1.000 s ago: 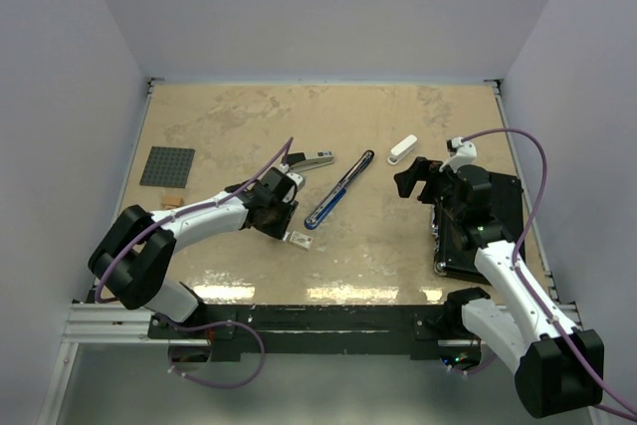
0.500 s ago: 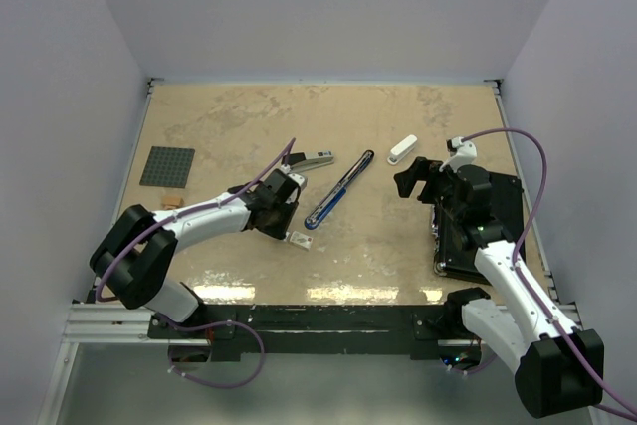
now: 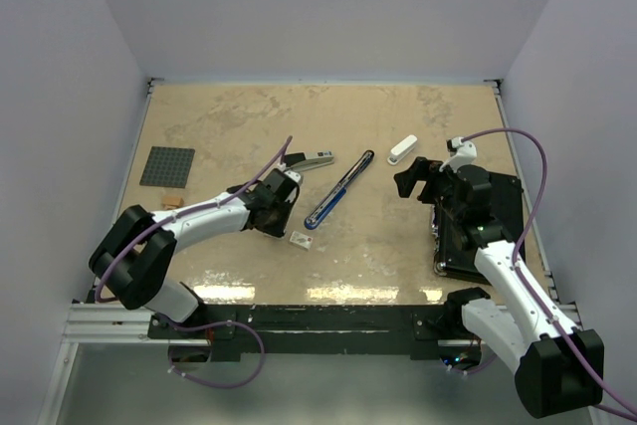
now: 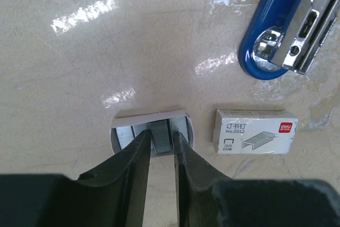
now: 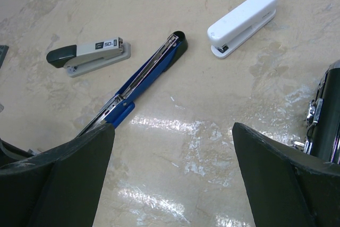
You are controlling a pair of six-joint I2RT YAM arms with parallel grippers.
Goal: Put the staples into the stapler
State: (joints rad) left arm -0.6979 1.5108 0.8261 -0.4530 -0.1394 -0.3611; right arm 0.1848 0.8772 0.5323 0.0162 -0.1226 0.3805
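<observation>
Early stage by my read: nothing's loaded yet. Blue stapler (image 3: 338, 189) lies mid-table, swung fully open into one long line, metal magazine rail facing up. I can't see any staples in it from the wrist views, though the rail is too small in frame to be sure. Staple box (image 4: 255, 131) sits flat on the table toward the near edge, a bit L of centre, just off the stapler's near end but not touching it. Its grey tray (image 4: 123, 131) is out of the box and lies just beside it, w/ staple strips (image 4: 159, 130) showing inside. L gripper (image 4: 159, 139) is down at the tray, jaws almost together w/ only a narrow gap, tips either side of the middle strip. Can't tell if it's actually pinching the strip or just straddling it. R gripper (image 5: 172, 127) hangs toward the R edge of the table next to a black case (image 3: 488, 221), jaws spread wide, holding nothing, aimed at the stapler. Grey-and-black stapler (image 3: 311, 159) and white stapler (image 3: 402, 149) lie further back toward the far edge, both closed, and I don't reckon they're in play. So done: stapler open, tray out of box. Left to do: get a strip lifted, carry it over, seat it in the rail, close the stapler.
</observation>
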